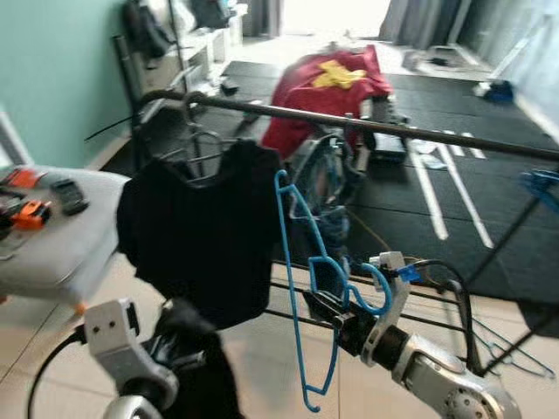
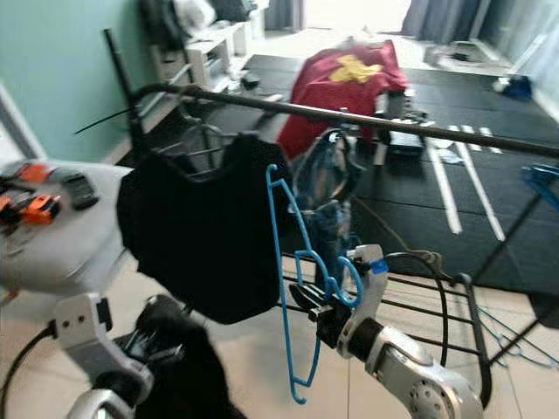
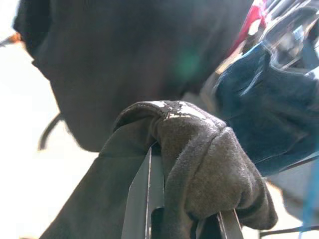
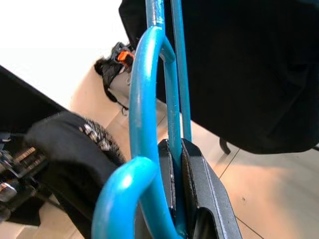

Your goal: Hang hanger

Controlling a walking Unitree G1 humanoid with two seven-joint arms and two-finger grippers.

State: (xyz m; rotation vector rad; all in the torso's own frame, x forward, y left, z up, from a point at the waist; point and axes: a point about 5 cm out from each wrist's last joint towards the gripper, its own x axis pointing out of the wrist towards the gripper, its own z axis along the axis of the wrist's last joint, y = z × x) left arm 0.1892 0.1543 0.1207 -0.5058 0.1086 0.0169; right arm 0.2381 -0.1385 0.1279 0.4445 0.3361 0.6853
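I have the blue plastic hanger point(image 1: 307, 288) pinched by its upper frame in my right hand point(image 1: 325, 307), fingers pressed together on the thin bar, as the right wrist view shows plainly; it stands tilted below the dark rail point(image 1: 367, 125), its hook end curling near my wrist at about 3 o'clock from the grip. To its 9 o'clock a black shirt point(image 1: 203, 231) already hangs from the rail on a wire hanger point(image 1: 203, 148), and my left hand point(image 3: 189, 219) is clamped on a bunched fold of black cloth point(image 3: 199, 164) low down. I judge I'm in the carrying step: the hanger is not yet on the rail, and next I'd have to lift it and turn the hook upward to catch the rail at 12 o'clock. Behind, a blue garment point(image 1: 327, 188) blurs into the rack; a grey stool point(image 1: 61, 244) sits at 9 o'clock, cut off by the frame edge.
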